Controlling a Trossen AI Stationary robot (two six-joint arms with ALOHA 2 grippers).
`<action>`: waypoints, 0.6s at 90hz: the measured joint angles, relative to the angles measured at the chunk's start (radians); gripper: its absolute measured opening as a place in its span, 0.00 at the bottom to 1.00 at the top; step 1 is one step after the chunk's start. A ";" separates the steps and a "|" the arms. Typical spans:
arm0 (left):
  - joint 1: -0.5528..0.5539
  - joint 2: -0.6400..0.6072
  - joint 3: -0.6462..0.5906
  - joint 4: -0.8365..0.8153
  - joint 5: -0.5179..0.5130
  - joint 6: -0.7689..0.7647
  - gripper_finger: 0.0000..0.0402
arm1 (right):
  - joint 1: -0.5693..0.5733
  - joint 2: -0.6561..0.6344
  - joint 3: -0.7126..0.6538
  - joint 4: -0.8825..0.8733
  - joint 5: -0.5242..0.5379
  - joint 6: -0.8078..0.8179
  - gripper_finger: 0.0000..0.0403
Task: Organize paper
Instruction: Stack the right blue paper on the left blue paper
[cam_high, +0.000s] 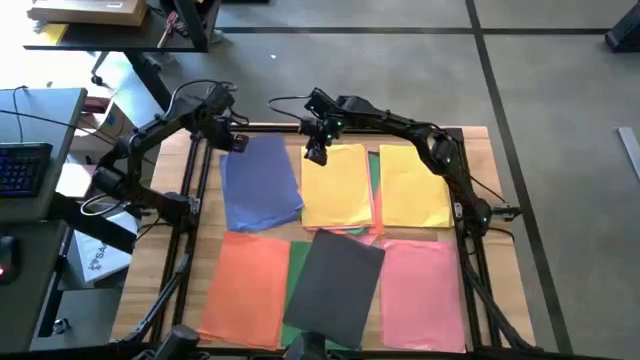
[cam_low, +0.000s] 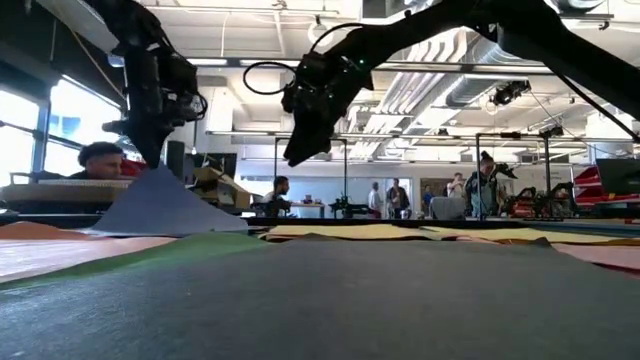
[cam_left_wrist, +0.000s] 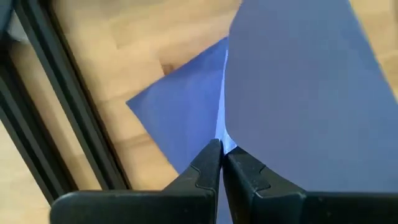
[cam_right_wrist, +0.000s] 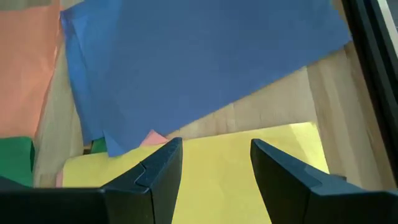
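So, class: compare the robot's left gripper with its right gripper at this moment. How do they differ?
The left gripper is shut, pinching a blue sheet and lifting its edge; the right gripper is open and holds nothing. The left is at the blue paper; the right hangs above a yellow sheet. Both are dark, two-fingered, and at the table's far side.

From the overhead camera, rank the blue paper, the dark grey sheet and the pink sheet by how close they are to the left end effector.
1. Blue paper: pinched in the left end effector.
2. Dark grey sheet: table's middle, nearer the front edge.
3. Pink sheet: front right corner, farthest.
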 joint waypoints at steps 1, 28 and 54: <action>-0.003 -0.001 0.005 -0.006 0.003 0.001 0.00 | 0.000 0.000 0.000 0.001 0.000 0.000 0.44; -0.051 0.005 0.062 -0.097 0.010 0.053 0.00 | 0.002 0.000 0.000 0.035 0.000 0.027 0.44; -0.051 0.019 0.017 -0.088 -0.131 0.080 0.00 | 0.006 0.000 0.000 0.044 0.000 0.035 0.44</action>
